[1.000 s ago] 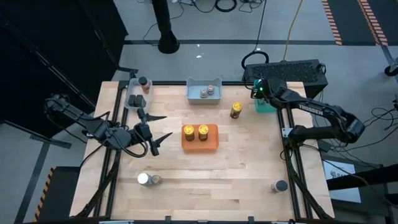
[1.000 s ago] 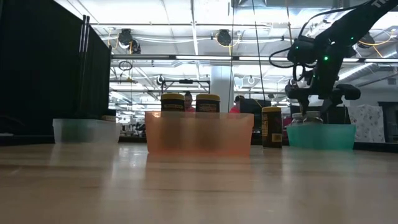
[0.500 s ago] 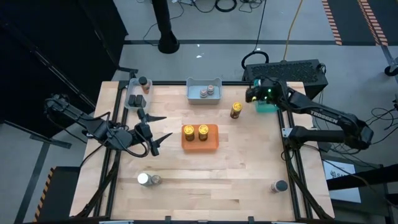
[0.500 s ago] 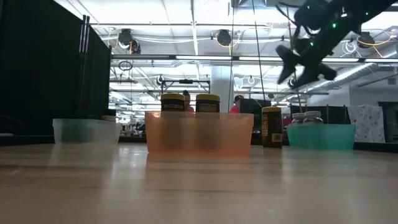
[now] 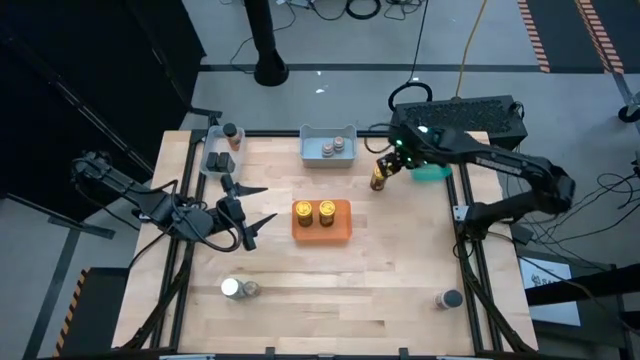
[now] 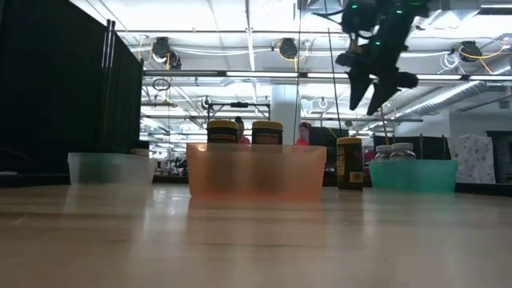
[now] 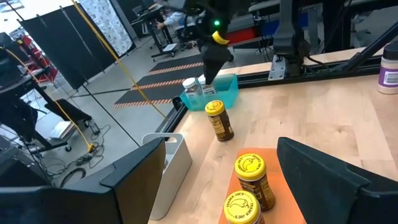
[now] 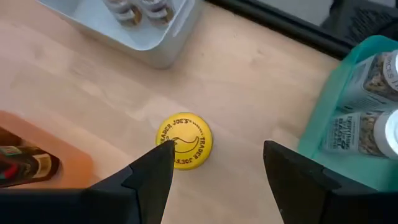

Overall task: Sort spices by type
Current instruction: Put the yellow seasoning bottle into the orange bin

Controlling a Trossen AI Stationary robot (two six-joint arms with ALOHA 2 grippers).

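1. While the right gripper (image 5: 385, 166) hangs with its jaws parted and empty above the lone yellow-lidded jar (image 5: 379, 180), upper right of centre in the high view, that jar stands upright on the bare table (image 5: 400, 270), between the blue-grey tray (image 5: 305, 150) and the teal tray (image 5: 437, 173).
2. Seen from the right wrist, the yellow lid (image 8: 185, 140) sits between the two dark fingers (image 8: 152, 177), slightly toward one of them, so the jaws look nearly lined up over it.
3. Judging by its look, the jar is a small rigid cylinder, light, with an amber body and a hard lid; it should not deform in the grip, but its smooth round wall could slip or twist.
4. Best hold, I judge, is across the body just under the lid, fingers on opposite sides, coming straight down; a grip on the lid alone risks tipping so narrow a jar.
5. Two matching yellow-lidded jars (image 5: 314, 212) already stand in the orange tray (image 5: 341, 232) at the frame's centre, a likely home for this one.
6. At middle left the left gripper (image 5: 248, 214) waits, jaws spread wide, holding nothing.
7. Other jars wait at lower left (image 5: 238, 288) and lower right (image 5: 447, 299).
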